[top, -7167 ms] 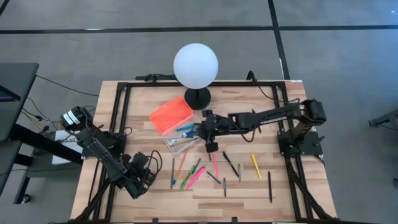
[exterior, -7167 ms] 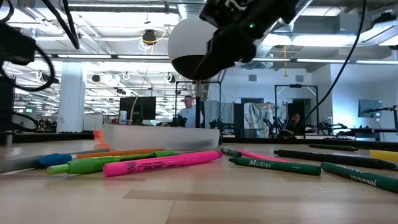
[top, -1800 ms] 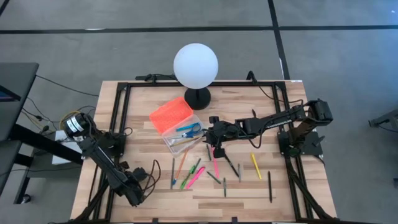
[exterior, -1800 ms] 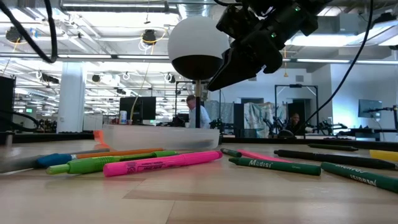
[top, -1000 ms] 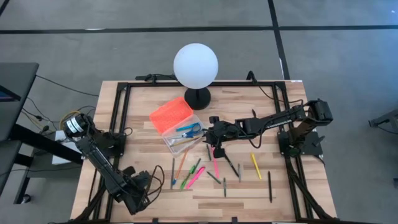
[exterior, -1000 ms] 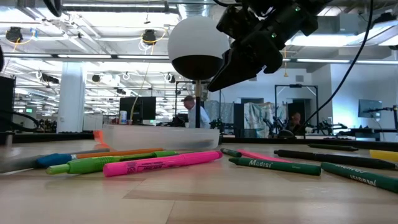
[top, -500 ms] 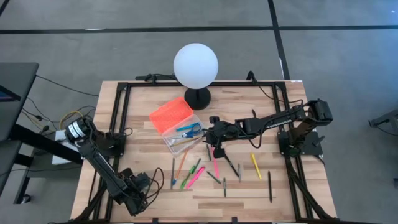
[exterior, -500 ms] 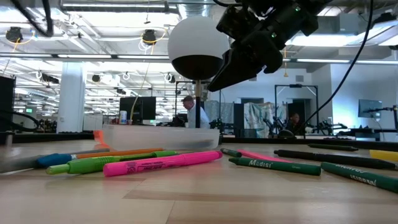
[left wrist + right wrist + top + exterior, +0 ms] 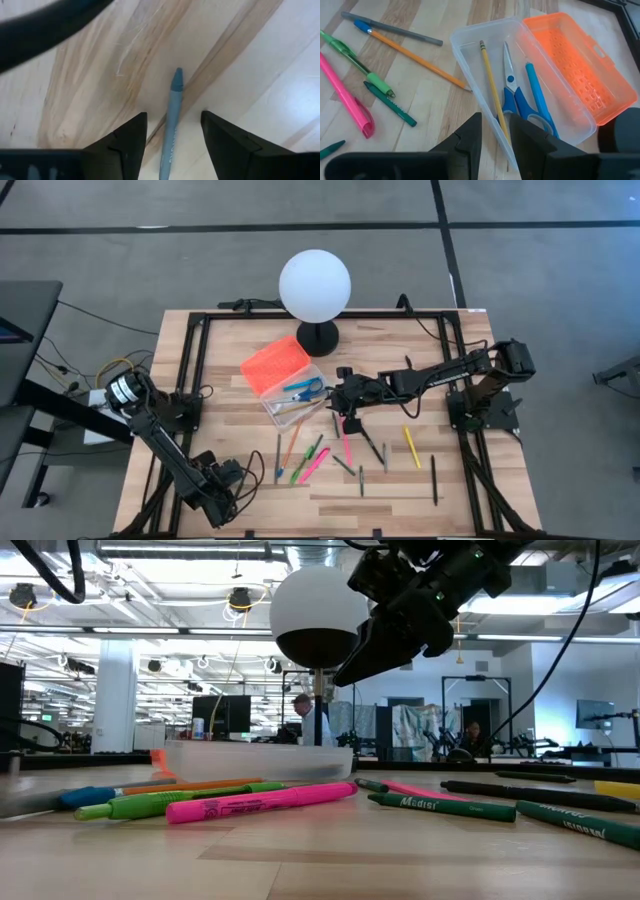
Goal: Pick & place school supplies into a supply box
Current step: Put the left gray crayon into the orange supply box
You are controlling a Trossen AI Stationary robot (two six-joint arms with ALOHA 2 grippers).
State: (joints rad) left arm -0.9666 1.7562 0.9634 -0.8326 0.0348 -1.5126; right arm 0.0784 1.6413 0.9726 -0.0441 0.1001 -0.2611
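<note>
The supply box lies open, its clear body beside its orange lid. In the right wrist view it holds a pencil, blue-handled scissors and a blue marker. Several pens and markers lie loose on the table, among them a pink one, a yellow one and a black one. My right gripper hovers by the box's right end, narrowly open and holding nothing. My left gripper is low at the near-left corner, open, its fingers on either side of a blue crayon that lies flat on the wood.
A white globe lamp stands on a black base just beyond the box. Black frame rails run along the table's edges. Green and pink markers lie side by side in the low view. Bare wood shows along the near edge.
My left gripper has moved toward the table's near-left corner and stayed low. My right gripper has moved a little to the right and down, and no object has moved.
</note>
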